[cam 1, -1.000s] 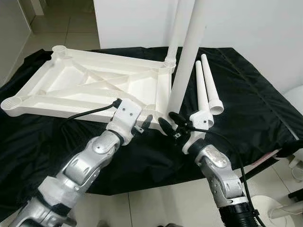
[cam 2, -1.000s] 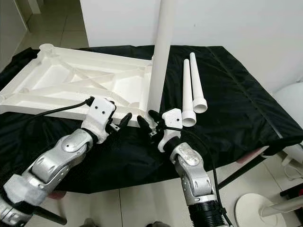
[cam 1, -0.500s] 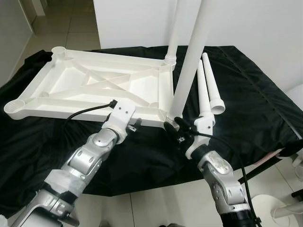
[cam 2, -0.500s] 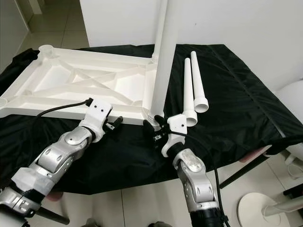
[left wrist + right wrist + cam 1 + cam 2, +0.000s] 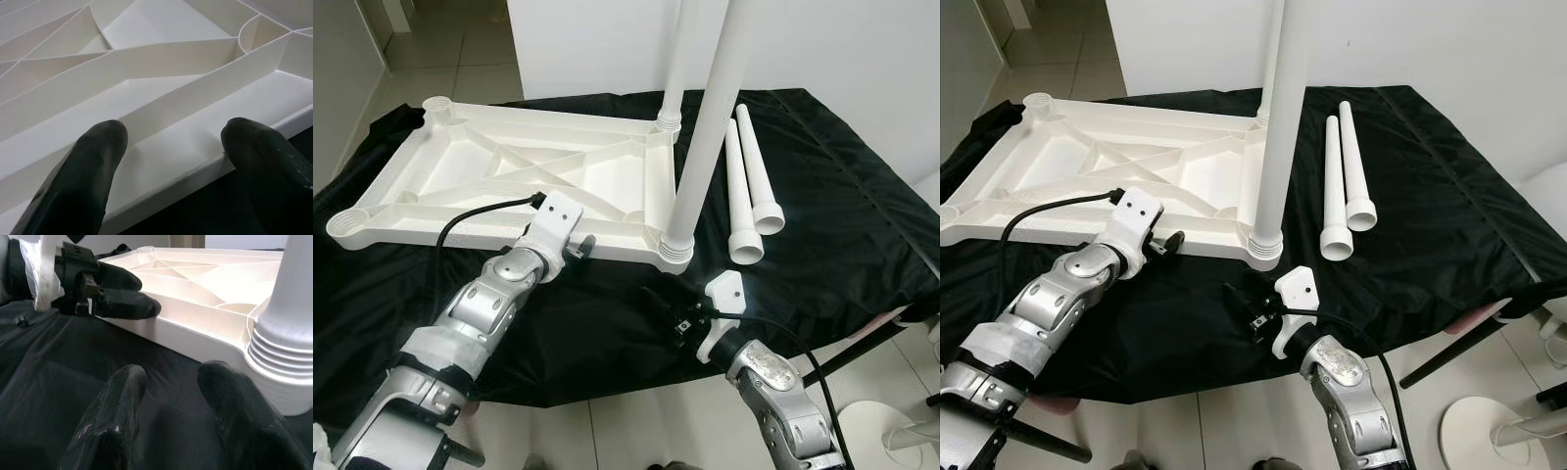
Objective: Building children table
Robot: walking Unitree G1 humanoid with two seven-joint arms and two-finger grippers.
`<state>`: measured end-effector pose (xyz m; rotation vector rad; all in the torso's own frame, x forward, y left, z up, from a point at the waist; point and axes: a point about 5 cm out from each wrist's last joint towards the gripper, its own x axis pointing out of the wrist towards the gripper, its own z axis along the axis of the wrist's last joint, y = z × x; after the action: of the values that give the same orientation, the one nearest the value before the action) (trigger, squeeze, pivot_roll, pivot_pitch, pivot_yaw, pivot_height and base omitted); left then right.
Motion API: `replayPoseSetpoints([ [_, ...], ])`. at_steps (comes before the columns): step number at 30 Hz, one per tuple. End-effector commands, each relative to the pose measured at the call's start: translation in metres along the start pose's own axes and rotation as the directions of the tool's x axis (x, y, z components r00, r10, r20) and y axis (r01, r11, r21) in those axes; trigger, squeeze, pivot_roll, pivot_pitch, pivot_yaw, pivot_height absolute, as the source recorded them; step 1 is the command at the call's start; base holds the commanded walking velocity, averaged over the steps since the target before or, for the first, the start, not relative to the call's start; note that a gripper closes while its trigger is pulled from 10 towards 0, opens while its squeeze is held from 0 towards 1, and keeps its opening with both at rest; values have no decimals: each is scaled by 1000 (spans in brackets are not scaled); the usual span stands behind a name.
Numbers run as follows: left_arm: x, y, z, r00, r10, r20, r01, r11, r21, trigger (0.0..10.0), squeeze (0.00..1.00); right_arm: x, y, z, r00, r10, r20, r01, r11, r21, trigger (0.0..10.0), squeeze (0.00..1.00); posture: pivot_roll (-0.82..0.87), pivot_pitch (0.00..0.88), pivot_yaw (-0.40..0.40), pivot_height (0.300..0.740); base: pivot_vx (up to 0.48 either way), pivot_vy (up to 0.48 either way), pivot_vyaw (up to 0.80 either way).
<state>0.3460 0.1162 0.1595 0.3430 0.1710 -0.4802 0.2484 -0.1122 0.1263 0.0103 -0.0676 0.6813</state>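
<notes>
no readable text, labels or numbers (plain white parts throughout)

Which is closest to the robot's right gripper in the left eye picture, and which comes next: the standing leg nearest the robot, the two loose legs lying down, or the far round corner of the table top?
From the right gripper:
1. The near standing leg, just beyond it, plugged into the table top's near corner.
2. The two loose legs, lying on the black cloth farther to its right.
3. The far round corner, way off to the left.
</notes>
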Motion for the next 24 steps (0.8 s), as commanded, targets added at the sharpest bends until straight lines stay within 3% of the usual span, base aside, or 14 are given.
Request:
replayPoseSetpoints([
  [1,0,1,-2,998,-59,-12,59,998,-9,10000,0,-2,1,0,1000,4,-3,-4,1000,-9,10000,0,-55,99,35,740,0,0,0],
  [3,-2,0,0,985,-173,8,174,984,-46,10000,0,-3,-1,0,1000,-5,-2,5,1000,-12,10000,0,-57,96,43,740,0,0,0],
  [5,-2,-2,-1,974,-225,6,225,973,-55,10000,0,-2,-1,0,1000,-8,0,8,1000,-15,10000,0,-60,94,47,740,0,0,0],
  [10,-1,-2,-3,961,-275,-2,274,958,-87,10000,0,-1,0,1,1000,-12,4,12,1000,-22,10000,0,-68,91,56,740,0,0,0],
  [17,3,3,-7,966,-256,-31,253,964,-88,10000,0,-1,0,1,1000,-16,1,16,999,-28,10000,0,-73,92,56,740,0,0,0],
  [21,10,11,-12,979,-178,-97,172,983,-71,10000,0,0,-1,2,1000,-18,0,18,999,-42,10000,0,-80,93,55,740,0,0,0],
  [24,11,13,-15,977,-177,-123,171,984,-58,10000,0,0,-2,2,1000,-17,-2,17,999,-47,10000,0,-81,92,53,740,0,0,0],
])
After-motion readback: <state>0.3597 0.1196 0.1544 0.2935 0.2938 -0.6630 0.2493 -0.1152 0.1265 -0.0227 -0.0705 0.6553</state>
